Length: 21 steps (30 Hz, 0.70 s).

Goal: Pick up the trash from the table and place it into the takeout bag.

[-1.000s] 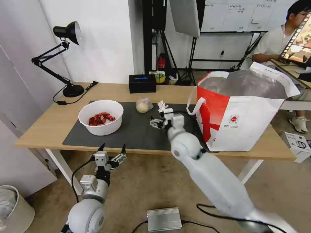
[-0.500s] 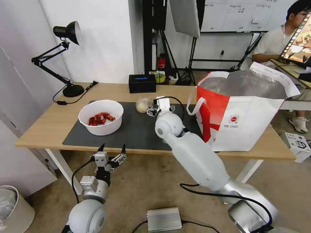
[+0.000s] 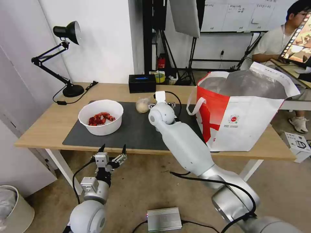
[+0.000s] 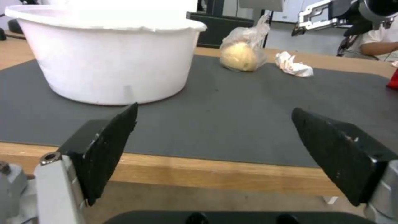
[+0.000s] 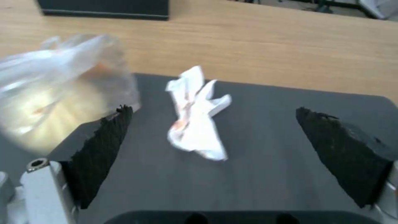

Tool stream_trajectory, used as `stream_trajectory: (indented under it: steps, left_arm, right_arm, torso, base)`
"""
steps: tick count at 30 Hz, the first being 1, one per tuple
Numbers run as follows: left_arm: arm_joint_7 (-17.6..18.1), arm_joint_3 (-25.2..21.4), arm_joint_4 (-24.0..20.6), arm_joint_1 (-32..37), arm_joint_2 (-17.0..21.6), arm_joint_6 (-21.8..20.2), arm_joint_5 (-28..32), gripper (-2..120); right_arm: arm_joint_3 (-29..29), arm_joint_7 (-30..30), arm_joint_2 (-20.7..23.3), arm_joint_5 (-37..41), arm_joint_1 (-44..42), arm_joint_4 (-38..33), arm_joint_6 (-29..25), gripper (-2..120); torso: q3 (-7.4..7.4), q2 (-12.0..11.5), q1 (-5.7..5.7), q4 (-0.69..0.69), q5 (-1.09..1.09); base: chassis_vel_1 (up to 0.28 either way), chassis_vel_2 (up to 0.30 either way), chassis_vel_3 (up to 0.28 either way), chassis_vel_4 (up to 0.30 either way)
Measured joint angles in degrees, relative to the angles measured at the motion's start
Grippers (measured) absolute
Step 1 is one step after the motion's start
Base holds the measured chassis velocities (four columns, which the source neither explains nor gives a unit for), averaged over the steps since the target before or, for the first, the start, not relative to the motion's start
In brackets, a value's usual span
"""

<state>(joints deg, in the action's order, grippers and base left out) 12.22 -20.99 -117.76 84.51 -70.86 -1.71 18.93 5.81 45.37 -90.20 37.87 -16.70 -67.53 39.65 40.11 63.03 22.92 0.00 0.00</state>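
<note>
White crumpled tissue (image 5: 195, 116) lies between the wide-open, empty fingers of the right gripper (image 5: 213, 149), so it should descend centred, avoiding the wrapped ball (image 5: 62, 99) on the left.

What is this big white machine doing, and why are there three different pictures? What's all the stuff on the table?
It's a robot with two arms, and each arm ends in a gripper, a two-finger pincher. One picture comes from a camera on its head; the other two come from cameras on its wrists. On the table are a white bowl of red shell scraps, a beige ball in clear wrap, a crumpled tissue and a big red-and-white bag. The right gripper hangs open above the tissue, its black fingers on either side. The left gripper waits open in front of the table's front edge. Nothing is held yet.
</note>
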Motion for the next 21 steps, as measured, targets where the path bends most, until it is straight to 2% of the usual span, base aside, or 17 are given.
stream_trajectory:
  steps: [21]
  left_arm:
    - [0.0, 1.2, -0.1, 0.6, -0.9, 0.5, -1.3, 100]
  right_arm:
    - [-2.3, -4.4, 0.0, -0.1, 4.0, 8.4, -2.4, 100]
  torso:
    - [0.0, 0.0, 0.0, 0.01, 0.0]
  base:
    - [0.0, 0.0, 0.0, 0.0]
